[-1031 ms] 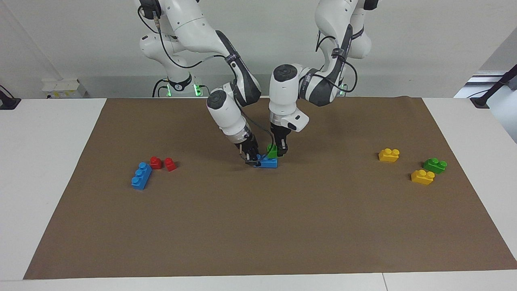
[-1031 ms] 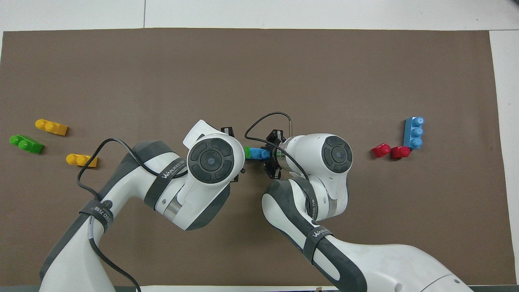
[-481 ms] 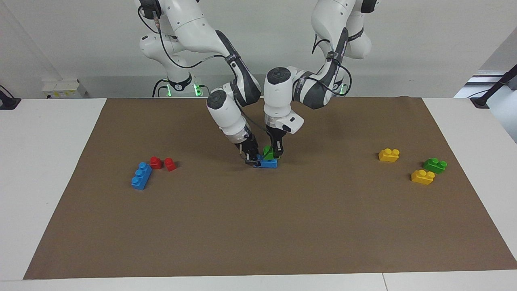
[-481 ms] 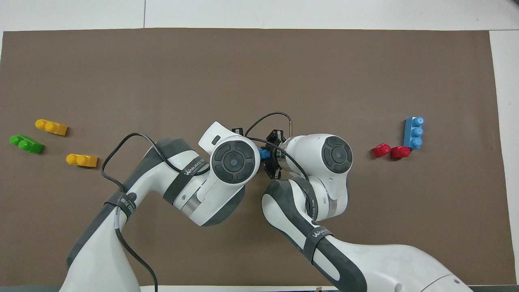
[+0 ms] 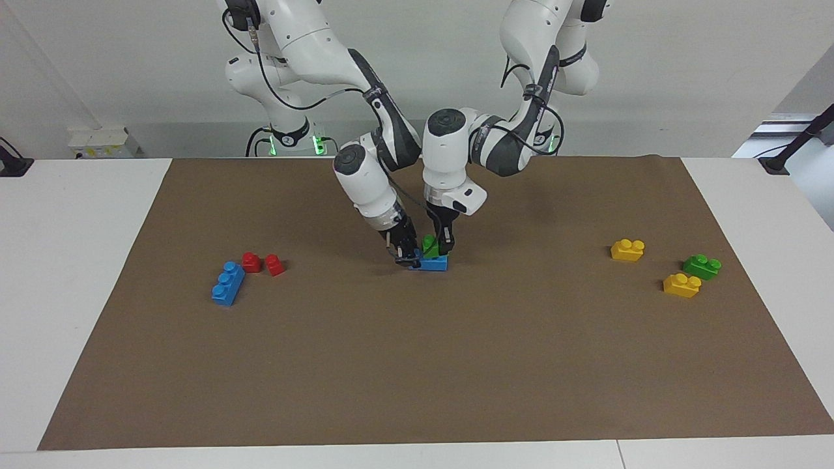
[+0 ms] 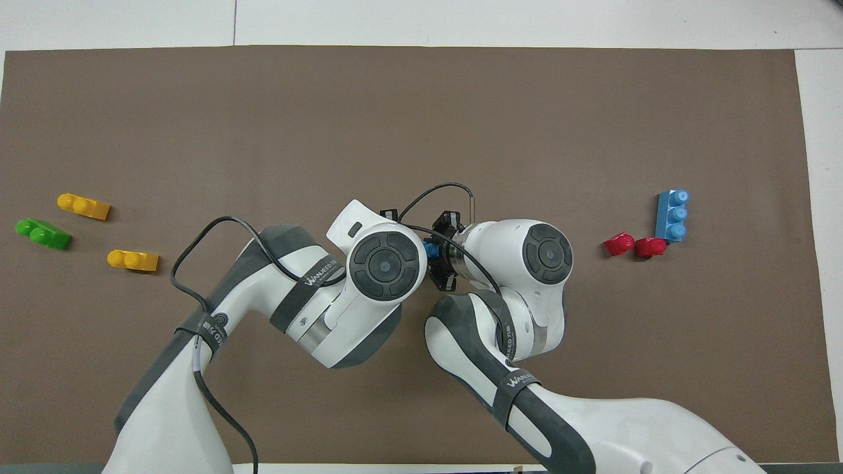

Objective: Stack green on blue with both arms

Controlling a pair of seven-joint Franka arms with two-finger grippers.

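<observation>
A blue brick (image 5: pixel 435 264) lies on the brown mat (image 5: pixel 417 365) at mid-table. My right gripper (image 5: pixel 410 258) is shut on its end toward the right arm's end of the table. My left gripper (image 5: pixel 438 249) is shut on a green brick (image 5: pixel 429 247) and holds it down on top of the blue brick. I cannot tell whether the studs are seated. In the overhead view the left wrist (image 6: pixel 386 263) hides the green brick. Only a bit of the blue brick (image 6: pixel 431 250) shows there, beside the right gripper (image 6: pixel 437 258).
A second blue brick (image 5: pixel 228 283) and two red bricks (image 5: pixel 251 262) (image 5: pixel 275 264) lie toward the right arm's end. A second green brick (image 5: pixel 702 266) and two yellow bricks (image 5: pixel 627 249) (image 5: pixel 681 285) lie toward the left arm's end.
My left gripper has shifted the green brick a little sideways toward the right gripper. The right gripper and the blue brick have stayed put.
</observation>
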